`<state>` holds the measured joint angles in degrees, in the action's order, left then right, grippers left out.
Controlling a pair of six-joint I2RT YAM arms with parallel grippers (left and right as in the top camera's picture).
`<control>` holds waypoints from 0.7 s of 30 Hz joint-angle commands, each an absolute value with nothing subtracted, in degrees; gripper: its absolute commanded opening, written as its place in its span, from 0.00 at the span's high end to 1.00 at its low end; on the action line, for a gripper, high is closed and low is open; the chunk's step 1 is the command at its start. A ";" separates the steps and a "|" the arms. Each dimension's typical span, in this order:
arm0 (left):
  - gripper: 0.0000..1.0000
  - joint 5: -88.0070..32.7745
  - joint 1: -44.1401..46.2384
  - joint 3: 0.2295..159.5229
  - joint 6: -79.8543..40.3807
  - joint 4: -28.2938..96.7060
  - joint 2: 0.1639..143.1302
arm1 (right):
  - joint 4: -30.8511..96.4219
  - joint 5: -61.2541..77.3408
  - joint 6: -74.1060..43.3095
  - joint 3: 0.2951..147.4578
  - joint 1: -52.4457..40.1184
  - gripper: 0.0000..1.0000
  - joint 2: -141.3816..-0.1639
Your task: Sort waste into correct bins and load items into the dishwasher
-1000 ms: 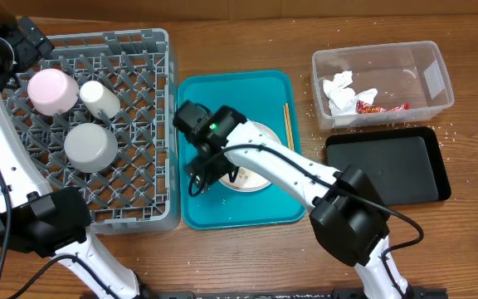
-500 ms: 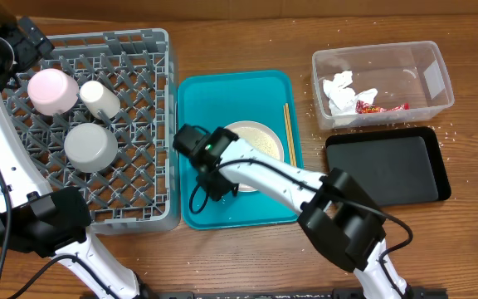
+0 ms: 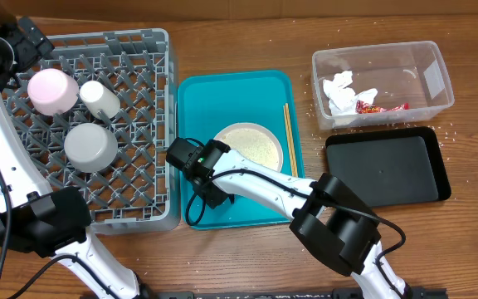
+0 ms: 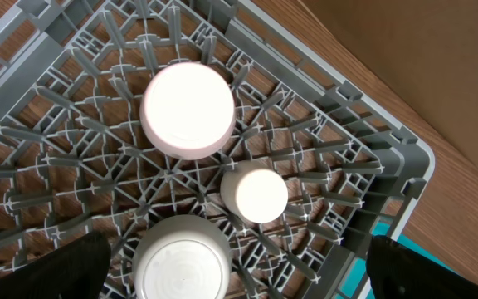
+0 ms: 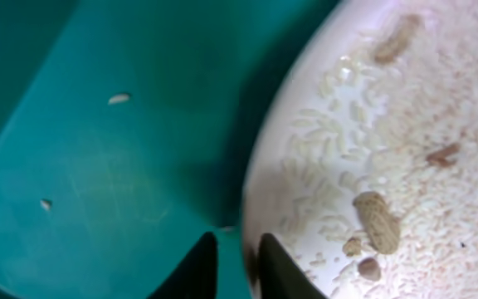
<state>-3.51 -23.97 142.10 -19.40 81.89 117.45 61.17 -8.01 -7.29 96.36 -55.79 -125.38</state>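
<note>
On the teal tray (image 3: 222, 95) lies the large white plate (image 3: 250, 143), strewn with rice-like scraps (image 5: 405, 166) and brown bits. My right gripper (image 3: 212, 189) is at the plate's lower-left edge. In the right wrist view its two dark fingertips (image 5: 199, 264) are closing around the plate's rim (image 5: 251, 208), one over the tray and one over the plate. Thin wooden chopsticks (image 3: 289, 137) lie right of the plate. The grey dish rack (image 3: 152, 50) holds the pink dish (image 4: 187, 110), white cup (image 4: 255, 196) and grey bowl (image 4: 182, 266). My left gripper (image 4: 235, 249) hangs wide open above them, holding nothing.
A clear tub (image 3: 438, 62) at the back right holds crumpled tissue (image 3: 338, 90) and a red wrapper (image 3: 380, 106). A flat black tray (image 3: 387, 166) lies in front of it. Loose grains are scattered on the wood around both.
My right gripper has slid toward the tray's front-left, uncovering the plate, and its jaws have gone from wide open to nearly closed around the plate's rim. The left arm has not moved.
</note>
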 commanded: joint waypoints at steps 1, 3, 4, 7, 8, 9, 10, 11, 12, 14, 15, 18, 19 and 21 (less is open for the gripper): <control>0.00 -4.10 -23.22 141.99 -19.94 81.87 117.45 | 60.62 -8.60 -7.27 96.01 -55.55 0.89 -126.37; 0.00 -4.10 -23.22 141.99 -19.94 81.87 117.45 | 60.29 -8.60 -7.27 96.01 -55.55 0.91 -126.37; 0.00 -4.10 -23.22 141.99 -19.94 81.87 117.45 | 60.20 -8.60 -7.27 96.01 -55.55 0.91 -126.37; 0.00 -4.10 -23.22 141.99 -19.94 81.87 117.45 | 59.77 -8.58 -7.44 95.98 -55.55 0.94 -126.48; 0.00 -4.10 -23.22 141.99 -19.94 81.87 117.45 | 59.64 -8.69 -7.42 95.98 -55.55 0.96 -126.58; 0.00 -4.10 -23.22 141.99 -19.94 81.87 117.45 | 59.57 -9.08 -7.42 95.98 -55.57 0.96 -126.69; 0.00 -4.10 -23.22 141.99 -19.94 81.87 117.45 | 59.51 -9.56 -7.46 95.98 -55.59 0.96 -126.74; 0.00 -4.10 -23.22 141.99 -19.94 81.87 117.45 | 59.46 -9.69 -7.44 95.98 -55.59 0.96 -126.74; 0.00 -4.10 -23.22 141.99 -19.94 81.87 117.45 | 59.33 -9.65 -7.51 96.03 -55.59 0.96 -126.74; 0.00 -4.10 -23.22 141.99 -19.94 81.87 117.45 | 59.18 -9.69 -8.47 96.33 -55.59 0.96 -126.72; 0.00 -4.10 -23.22 141.99 -19.94 81.87 117.45 | 59.20 -9.89 -9.17 96.68 -55.59 0.96 -126.72; 0.00 -4.10 -23.22 141.99 -19.94 81.87 117.45 | 59.46 -10.37 -9.67 98.24 -55.59 0.96 -126.67; 0.00 -4.10 -23.22 141.99 -19.94 81.87 117.45 | 59.70 -11.31 -10.33 99.11 -55.59 0.96 -126.67; 0.00 -4.10 -23.22 141.99 -19.94 81.87 117.45 | 60.34 -12.86 -10.50 100.86 -55.59 0.96 -126.67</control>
<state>-3.51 -23.97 142.10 -19.40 81.89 117.45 60.18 -10.57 -8.84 97.38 -55.81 -125.60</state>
